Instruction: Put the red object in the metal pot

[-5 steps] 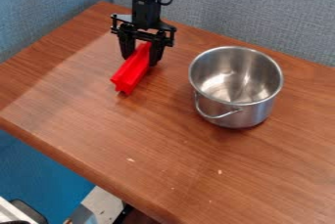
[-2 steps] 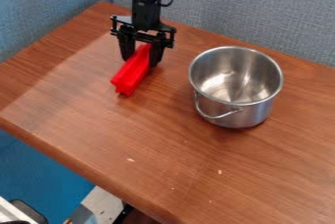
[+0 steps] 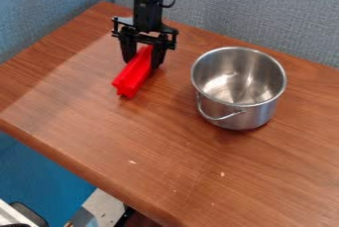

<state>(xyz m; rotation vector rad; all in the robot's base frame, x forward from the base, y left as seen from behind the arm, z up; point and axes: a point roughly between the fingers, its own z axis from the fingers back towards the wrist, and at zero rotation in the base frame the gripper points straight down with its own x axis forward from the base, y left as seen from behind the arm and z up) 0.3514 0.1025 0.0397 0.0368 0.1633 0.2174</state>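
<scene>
The red object (image 3: pixel 134 74) is a long red bar lying on the wooden table (image 3: pixel 79 92), left of centre. My gripper (image 3: pixel 145 60) points straight down over the bar's far end, with its dark fingers (image 3: pixel 129 55) on either side of that end and shut on it. The metal pot (image 3: pixel 239 86) stands upright to the right of the bar, shiny inside and with nothing in it, its thin wire handle hanging at the front.
A blue wall rises behind the table. The table's front edge runs diagonally from lower left to lower right, with floor below it.
</scene>
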